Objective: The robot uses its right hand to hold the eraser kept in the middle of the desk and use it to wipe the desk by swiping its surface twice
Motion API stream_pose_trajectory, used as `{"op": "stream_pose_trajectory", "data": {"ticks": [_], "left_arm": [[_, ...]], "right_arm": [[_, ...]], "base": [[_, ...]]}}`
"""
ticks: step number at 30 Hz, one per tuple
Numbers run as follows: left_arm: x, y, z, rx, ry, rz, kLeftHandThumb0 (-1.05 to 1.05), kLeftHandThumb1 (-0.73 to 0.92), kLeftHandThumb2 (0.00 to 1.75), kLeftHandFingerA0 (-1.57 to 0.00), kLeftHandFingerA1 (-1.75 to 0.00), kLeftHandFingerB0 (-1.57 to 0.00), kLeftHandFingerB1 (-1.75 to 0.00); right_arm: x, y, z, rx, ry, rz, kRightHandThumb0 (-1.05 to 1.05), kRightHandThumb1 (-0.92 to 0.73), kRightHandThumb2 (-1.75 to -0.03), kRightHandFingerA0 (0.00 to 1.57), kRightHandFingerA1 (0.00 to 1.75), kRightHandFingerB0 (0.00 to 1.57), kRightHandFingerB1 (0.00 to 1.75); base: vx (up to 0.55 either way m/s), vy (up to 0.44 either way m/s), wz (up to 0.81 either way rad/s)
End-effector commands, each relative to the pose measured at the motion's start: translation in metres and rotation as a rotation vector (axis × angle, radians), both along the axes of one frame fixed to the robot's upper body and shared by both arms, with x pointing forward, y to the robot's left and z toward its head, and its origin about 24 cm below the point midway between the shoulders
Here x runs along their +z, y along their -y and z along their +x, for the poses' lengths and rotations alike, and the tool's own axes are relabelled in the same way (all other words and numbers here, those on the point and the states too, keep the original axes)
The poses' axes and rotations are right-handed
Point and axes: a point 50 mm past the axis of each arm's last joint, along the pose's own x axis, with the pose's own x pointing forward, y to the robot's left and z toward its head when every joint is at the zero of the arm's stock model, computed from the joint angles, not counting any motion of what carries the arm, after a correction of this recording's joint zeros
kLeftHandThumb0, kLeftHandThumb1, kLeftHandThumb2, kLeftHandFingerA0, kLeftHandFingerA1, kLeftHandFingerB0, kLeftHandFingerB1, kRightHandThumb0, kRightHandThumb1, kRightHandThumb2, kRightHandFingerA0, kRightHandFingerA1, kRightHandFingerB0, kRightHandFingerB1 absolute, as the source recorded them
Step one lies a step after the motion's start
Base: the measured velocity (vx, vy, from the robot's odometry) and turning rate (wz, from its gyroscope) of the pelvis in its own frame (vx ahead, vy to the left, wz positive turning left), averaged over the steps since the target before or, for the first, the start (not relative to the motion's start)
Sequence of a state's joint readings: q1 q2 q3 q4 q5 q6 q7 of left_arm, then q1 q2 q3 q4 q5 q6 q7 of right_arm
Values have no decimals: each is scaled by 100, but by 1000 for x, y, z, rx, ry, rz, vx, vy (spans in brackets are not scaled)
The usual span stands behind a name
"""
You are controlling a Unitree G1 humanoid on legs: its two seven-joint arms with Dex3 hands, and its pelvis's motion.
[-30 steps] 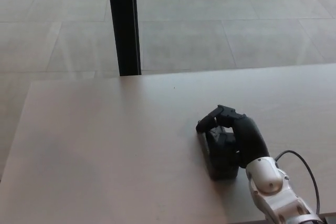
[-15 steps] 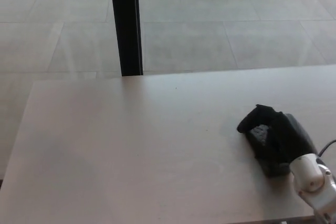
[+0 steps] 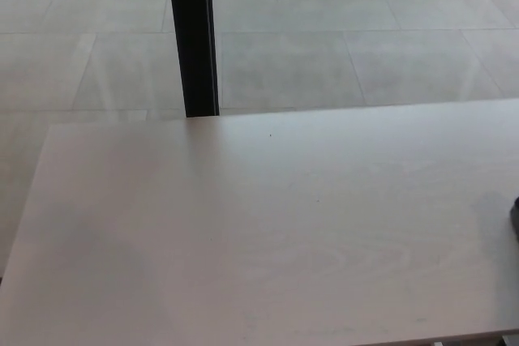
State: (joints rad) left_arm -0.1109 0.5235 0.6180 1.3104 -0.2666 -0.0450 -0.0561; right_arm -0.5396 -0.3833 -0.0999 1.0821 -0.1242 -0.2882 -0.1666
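A big pale desk [image 3: 243, 232] fills the lower part of the head view. Its top is light wood with soft wavy lines in it. The far edge runs across from 9 o'clock to 3 o'clock, a little higher on the right side.

At 3 o'clock, right at the edge of the view, a small dark bit [image 3: 515, 218] sits on the desk. Only a thin slice of it shows. It could be part of the right hand or part of the eraser (both are dark, so I cannot tell which). I cannot tell if the right hand's fingers are apart, together, or holding something. I cannot tell just where the eraser is either; if the dark bit is the eraser, it is at the far right side of the desk. The left hand is not in view.

A tiny dark speck [image 3: 271, 135] lies on the desk toward 12 o'clock, near the far edge.

Behind the desk is a floor [image 3: 365, 38] of big grey tiles with thin lines between them. Faint bright streaks of light lie across the tiles. A tall black post [image 3: 191, 38] stands on the floor at about 11 o'clock. Its bottom end meets the far edge of the desk.

At about 5 o'clock, a little dark corner [image 3: 509, 336] shows just past the near edge of the desk.
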Motion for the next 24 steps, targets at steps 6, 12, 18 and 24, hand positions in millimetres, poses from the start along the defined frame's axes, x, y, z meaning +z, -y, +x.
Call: {"op": "stream_pose_trajectory", "data": {"ticks": [6, 12, 18, 24], "left_arm": [[8, -8, -3, 16, 5, 34, -43, 74, 62, -74, -67, -57, -55], [9, -8, 2, 8, -9, 46, -46, 75, 62, -77, -68, -56, -54], [11, -9, 4, 4, -1, 51, -47, 74, 62, -76, -66, -56, -53], [12, -9, 6, 1, 9, 53, -46, 75, 62, -79, -69, -63, -56]], "right_arm": [[-24, 32, -33, -118, -126, 62, -42, -57, -95, 114, 138, 79, 116], [-25, 14, -22, -72, -88, 103, -28, -67, -75, 82, 175, 64, 153], [-25, -48, 8, 93, -64, 137, -31, -71, -70, 80, 175, 63, 155], [-30, -108, 23, 218, -74, 166, -31, -59, -91, 86, 175, 65, 167]], "base": [[0, 0, 0], [0, 0, 0], [0, 0, 0], [0, 0, 0]]}}
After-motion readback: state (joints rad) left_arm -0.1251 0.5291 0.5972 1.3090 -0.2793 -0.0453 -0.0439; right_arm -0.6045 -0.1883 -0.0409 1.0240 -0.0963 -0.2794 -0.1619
